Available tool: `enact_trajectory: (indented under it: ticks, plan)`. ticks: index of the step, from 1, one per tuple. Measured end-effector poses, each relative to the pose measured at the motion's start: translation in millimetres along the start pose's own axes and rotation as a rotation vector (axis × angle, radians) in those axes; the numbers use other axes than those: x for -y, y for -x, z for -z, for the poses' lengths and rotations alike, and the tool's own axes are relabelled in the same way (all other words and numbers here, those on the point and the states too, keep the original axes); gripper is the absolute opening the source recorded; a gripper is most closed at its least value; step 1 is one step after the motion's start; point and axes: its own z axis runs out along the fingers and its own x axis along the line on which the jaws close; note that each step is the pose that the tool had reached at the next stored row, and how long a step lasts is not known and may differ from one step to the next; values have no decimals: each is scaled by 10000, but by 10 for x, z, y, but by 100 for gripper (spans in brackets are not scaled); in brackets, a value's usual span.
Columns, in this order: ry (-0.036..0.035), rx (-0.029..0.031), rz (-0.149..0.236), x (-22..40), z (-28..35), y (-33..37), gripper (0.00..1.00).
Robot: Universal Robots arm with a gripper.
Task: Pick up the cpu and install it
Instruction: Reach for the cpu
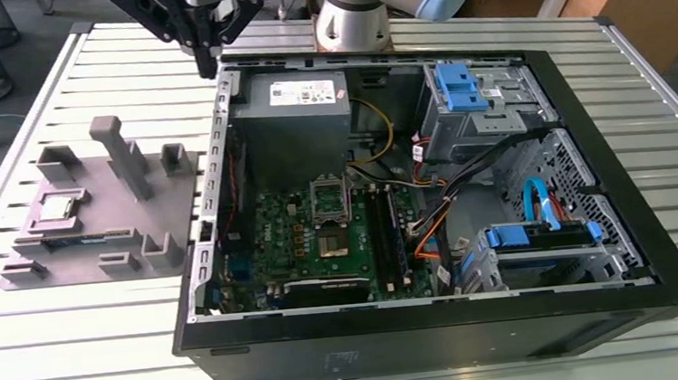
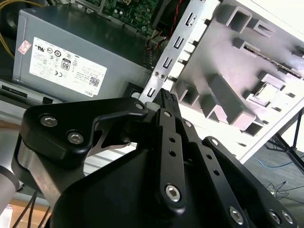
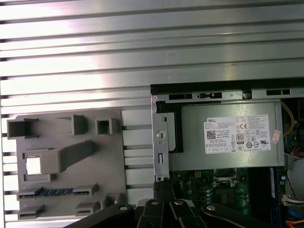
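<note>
Exterior view: high and angled down over the slatted table (image 1: pixel 86 355), taking in the whole open computer case (image 1: pixel 448 336) and grey parts holder (image 1: pixel 183 207). First wrist view: straight down, mid height. Second wrist view: close, oblique past the gripper (image 2: pixel 166 95) (linkage crowds the foreground). All three share the power supply (image 1: pixel 296 112) and holder.

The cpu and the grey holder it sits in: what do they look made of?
The cpu: probably a silvery metal top; it glares near white in the first wrist view. The grey holder: matte, uniform grey with no gleam, likely plastic, moulded or printed.
</note>
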Motion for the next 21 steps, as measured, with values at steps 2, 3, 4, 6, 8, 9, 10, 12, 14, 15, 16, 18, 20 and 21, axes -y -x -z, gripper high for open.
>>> enact_trajectory:
  ticks: [2, 3, 4, 6, 8, 9, 10, 12, 14, 15, 16, 18, 20, 21]
  plan:
    - [0, 1, 0, 4, -3, -35, 11]
    - [0, 1, 0, 6, -4, -52, 11]
    - [0, 0, 0, 8, -5, -71, 11]
    - [1, 1, 0, 12, -9, -112, 11]
    - [0, 1, 1, 16, -11, -155, 11]
    - [1, 1, 1, 18, -13, -177, 11]
    - [0, 0, 0, 20, -14, -201, 11]
    - [0, 1, 0, 23, -18, -246, 11]
    - [0, 0, 0, 27, -21, -295, 11]
    - [0, 1, 1, 29, -23, -320, 11]
    - [0, 1, 1, 31, -24, -344, 11]
    - [0, 1, 1, 35, -28, -393, 11]
    - [0, 0, -1, 38, -31, -439, 11]
    - [0, 1, -1, 40, -33, -461, 11]
